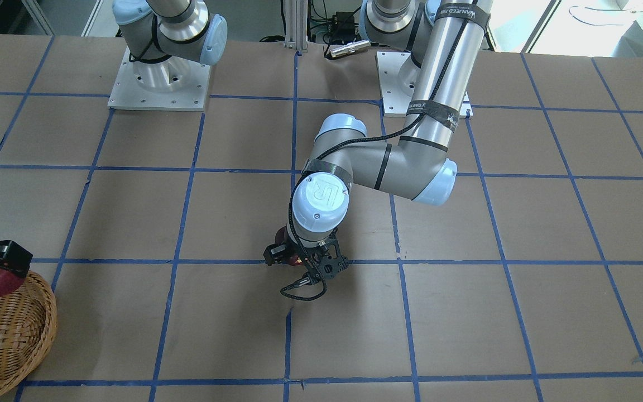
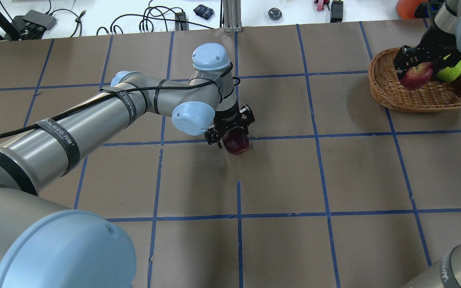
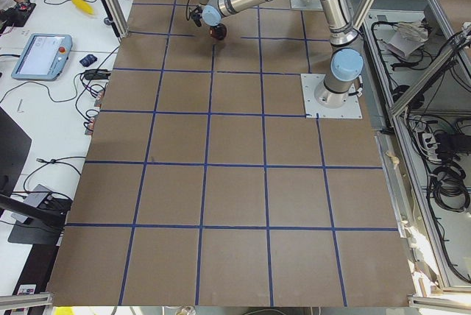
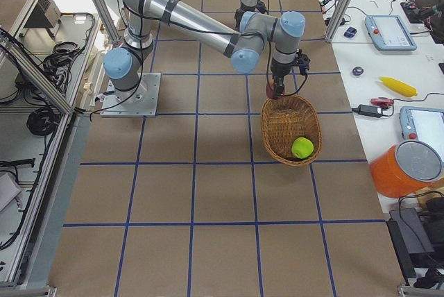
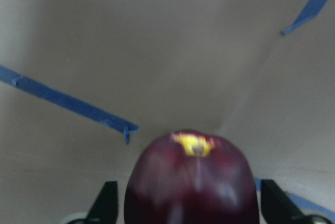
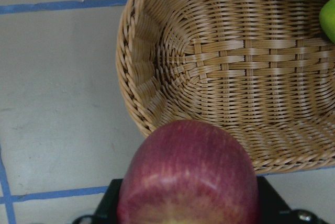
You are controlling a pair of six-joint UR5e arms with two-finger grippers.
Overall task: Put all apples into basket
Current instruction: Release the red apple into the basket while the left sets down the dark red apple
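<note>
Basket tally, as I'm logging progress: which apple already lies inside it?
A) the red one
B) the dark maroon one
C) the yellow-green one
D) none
C: the yellow-green apple lies in the basket, while the red apple hangs in the right claw at the rim and the maroon apple is out on the table.

Table (image 2: 278, 176): matt brown paper, smooth blue tape (image 6: 52, 6) grid. Basket (image 2: 414, 100), 2 o'clock in the overhead view: rough woven wicker. Maroon apple (image 5: 193, 182) and red apple (image 6: 188, 177): smooth skin, slight sheen. Left arm (image 2: 94, 116): satin metal tube, glossy pale-blue plastic caps (image 2: 210, 56).
</note>
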